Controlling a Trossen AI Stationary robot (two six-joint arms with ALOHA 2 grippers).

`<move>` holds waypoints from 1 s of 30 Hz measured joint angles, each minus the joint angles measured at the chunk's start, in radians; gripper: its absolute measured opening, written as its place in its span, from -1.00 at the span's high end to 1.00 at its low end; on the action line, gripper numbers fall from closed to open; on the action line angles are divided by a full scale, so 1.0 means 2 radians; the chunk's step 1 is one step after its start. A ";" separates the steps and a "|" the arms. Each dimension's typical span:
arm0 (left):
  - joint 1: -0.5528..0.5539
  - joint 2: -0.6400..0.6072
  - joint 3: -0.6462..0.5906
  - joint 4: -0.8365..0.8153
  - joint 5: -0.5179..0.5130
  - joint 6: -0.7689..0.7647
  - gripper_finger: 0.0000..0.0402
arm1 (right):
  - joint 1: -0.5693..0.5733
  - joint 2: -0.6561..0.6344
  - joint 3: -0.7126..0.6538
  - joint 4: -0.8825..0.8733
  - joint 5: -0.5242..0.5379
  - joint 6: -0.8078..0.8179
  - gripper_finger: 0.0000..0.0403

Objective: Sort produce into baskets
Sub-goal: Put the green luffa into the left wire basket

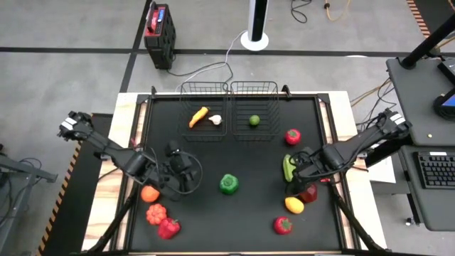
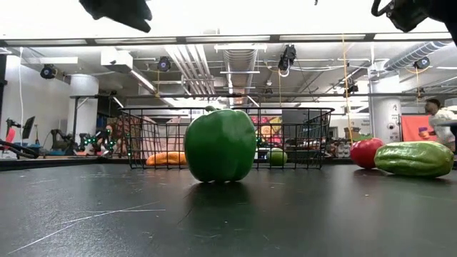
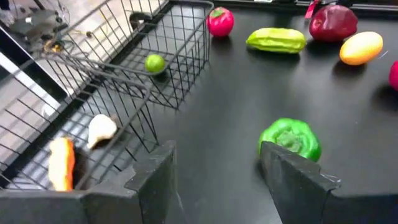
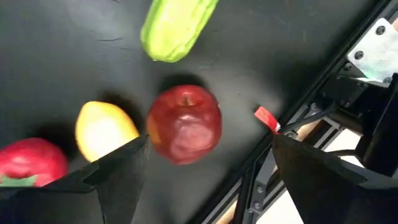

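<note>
Two black wire baskets stand side by side at the table's far edge. The left basket (image 1: 204, 107) holds a carrot (image 1: 198, 116) and a garlic (image 1: 215, 119); the right basket (image 1: 254, 105) holds a lime (image 1: 254, 119). A green pepper (image 1: 228, 183) rests on its base at the table's middle. My left gripper (image 3: 217, 168) hovers open left of the green pepper (image 3: 290, 140), touching nothing. My right gripper (image 4: 208, 162) is open, pointing down above a dark red apple (image 4: 185, 123), which lies between a cucumber (image 4: 177, 25) and a lemon (image 4: 104, 129).
A red pepper (image 1: 292, 136) lies far right and another (image 1: 283, 225) near right. Under the left arm sit an orange (image 1: 149, 193), a lumpy red piece (image 1: 156, 213) and a red pepper (image 1: 168, 227). The table's metal frame (image 4: 323, 106) runs close beside the apple.
</note>
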 joint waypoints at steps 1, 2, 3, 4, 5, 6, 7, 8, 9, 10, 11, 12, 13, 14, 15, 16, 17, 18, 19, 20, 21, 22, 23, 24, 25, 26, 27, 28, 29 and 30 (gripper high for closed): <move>-0.001 0.000 -0.003 0.005 -0.003 -0.005 -0.07 | -0.003 0.000 -0.006 0.001 0.000 0.000 -0.62; -0.003 0.000 -0.007 0.013 -0.006 -0.007 -0.07 | -0.005 0.000 -0.013 0.004 0.001 -0.002 -0.62; -0.003 0.000 -0.011 0.019 -0.007 -0.007 -0.07 | -0.009 0.000 -0.020 0.009 0.003 -0.006 -0.62; -0.004 0.000 -0.014 0.025 -0.007 -0.006 -0.07 | -0.012 0.000 -0.028 0.018 0.007 -0.010 -0.62; -0.004 0.000 -0.016 0.029 -0.007 -0.006 -0.07 | -0.017 0.000 -0.035 0.030 0.011 -0.016 -0.62; -0.004 0.000 -0.017 0.033 -0.007 -0.005 -0.07 | -0.023 0.000 -0.043 0.043 0.013 -0.023 -0.62; -0.004 0.000 -0.017 0.036 -0.007 -0.005 -0.07 | -0.030 0.000 -0.052 0.058 0.013 -0.031 -0.62; -0.004 0.000 -0.019 0.038 -0.008 -0.005 -0.07 | -0.038 0.000 -0.060 0.074 0.014 -0.040 -0.62; -0.004 0.000 -0.019 0.038 -0.008 -0.005 -0.07 | -0.046 0.000 -0.068 0.090 0.014 -0.049 -0.62; -0.004 0.000 -0.020 0.038 -0.011 -0.005 -0.07 | -0.055 0.000 -0.076 0.106 0.017 -0.059 -0.62; -0.005 0.000 -0.020 0.039 -0.016 -0.004 -0.07 | -0.064 0.000 -0.084 0.123 0.021 -0.069 -0.62; -0.005 0.000 -0.020 0.039 -0.018 -0.004 -0.07 | -0.074 0.000 -0.092 0.141 0.025 -0.079 -0.62; -0.005 -0.001 -0.020 0.039 -0.020 -0.004 -0.07 | -0.083 0.000 -0.100 0.158 0.026 -0.088 -0.62; -0.005 -0.001 -0.020 0.038 -0.020 -0.004 -0.07 | -0.093 0.000 -0.106 0.170 0.027 -0.095 -0.62; -0.005 -0.001 -0.020 0.038 -0.020 -0.004 -0.07 | -0.103 0.000 -0.111 0.177 0.027 -0.103 -0.62; -0.005 -0.001 -0.020 0.039 -0.020 -0.004 -0.07 | -0.112 0.000 -0.118 0.184 0.028 -0.112 -0.62; -0.005 -0.001 -0.020 0.038 -0.020 -0.004 -0.07 | -0.119 0.000 -0.124 0.195 0.028 -0.118 -0.62; -0.005 -0.001 -0.020 0.038 -0.020 -0.004 -0.07 | -0.126 0.000 -0.129 0.204 0.028 -0.125 -0.62; -0.005 -0.001 -0.020 0.038 -0.020 -0.004 -0.07 | -0.132 0.000 -0.134 0.208 0.027 -0.128 -0.62; -0.005 -0.001 -0.020 0.038 -0.020 -0.004 -0.07 | -0.137 0.000 -0.139 0.209 0.027 -0.130 -0.62; -0.005 -0.001 -0.020 0.038 -0.020 -0.004 -0.07 | -0.140 0.000 -0.143 0.209 0.026 -0.131 -0.62; -0.005 -0.001 -0.020 0.038 -0.020 -0.004 -0.07 | -0.142 0.000 -0.148 0.211 0.026 -0.132 -0.62; -0.004 -0.001 -0.020 0.038 -0.020 -0.004 -0.07 | -0.144 0.000 -0.152 0.211 0.026 -0.132 -0.62; -0.004 -0.001 -0.020 0.038 -0.020 -0.004 -0.07 | -0.144 0.000 -0.156 0.211 0.027 -0.132 -0.62; -0.004 -0.001 -0.020 0.038 -0.021 -0.004 -0.07 | -0.144 0.000 -0.159 0.212 0.027 -0.132 -0.62; -0.004 -0.001 -0.020 0.038 -0.021 -0.004 -0.07 | -0.144 0.000 -0.163 0.216 0.027 -0.132 -0.62; -0.004 -0.001 -0.020 0.038 -0.021 -0.004 -0.07 | -0.144 0.000 -0.167 0.223 0.026 -0.132 -0.62; -0.004 -0.001 -0.020 0.038 -0.023 -0.004 -0.07 | -0.144 0.000 -0.171 0.231 0.026 -0.132 -0.62; -0.004 -0.001 -0.020 0.038 -0.028 -0.004 -0.07 | -0.144 0.000 -0.175 0.243 0.026 -0.133 -0.62; -0.004 -0.001 -0.020 0.038 -0.032 -0.004 -0.07 | -0.144 0.000 -0.178 0.253 0.026 -0.133 -0.62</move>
